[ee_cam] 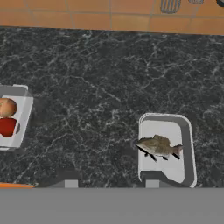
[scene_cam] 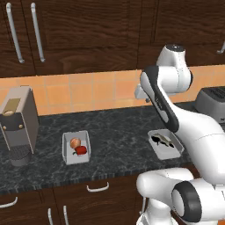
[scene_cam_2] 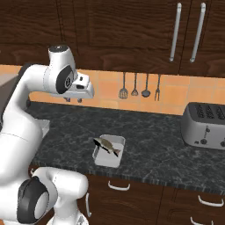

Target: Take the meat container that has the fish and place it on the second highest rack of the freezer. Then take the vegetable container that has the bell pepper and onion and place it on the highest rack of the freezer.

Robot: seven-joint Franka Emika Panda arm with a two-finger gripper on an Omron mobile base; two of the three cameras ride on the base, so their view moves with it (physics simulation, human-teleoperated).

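The white meat container (scene_cam: 166,145) (scene_cam_2: 108,150) (ee_cam: 165,148) lies on the dark counter with the slim dark fish (scene_cam: 160,139) (scene_cam_2: 107,146) (ee_cam: 157,146) in it. To its left sits the vegetable container (scene_cam: 75,148) (ee_cam: 13,116), holding the tan onion (scene_cam: 75,142) (ee_cam: 6,107) and the red bell pepper (scene_cam: 81,150) (ee_cam: 7,127). My gripper (scene_cam: 143,97) (scene_cam_2: 73,100) (ee_cam: 111,183) hangs high above the counter between the two containers, pointing down, open with nothing between its fingers. The freezer and its racks are out of view.
A coffee machine (scene_cam: 17,125) stands at the counter's left end and a toaster (scene_cam_2: 206,123) (scene_cam: 212,101) at its right. Kitchen utensils (scene_cam_2: 138,88) hang on the tiled wall. Dark cabinets (scene_cam: 88,30) run above, and drawers line the counter's front edge.
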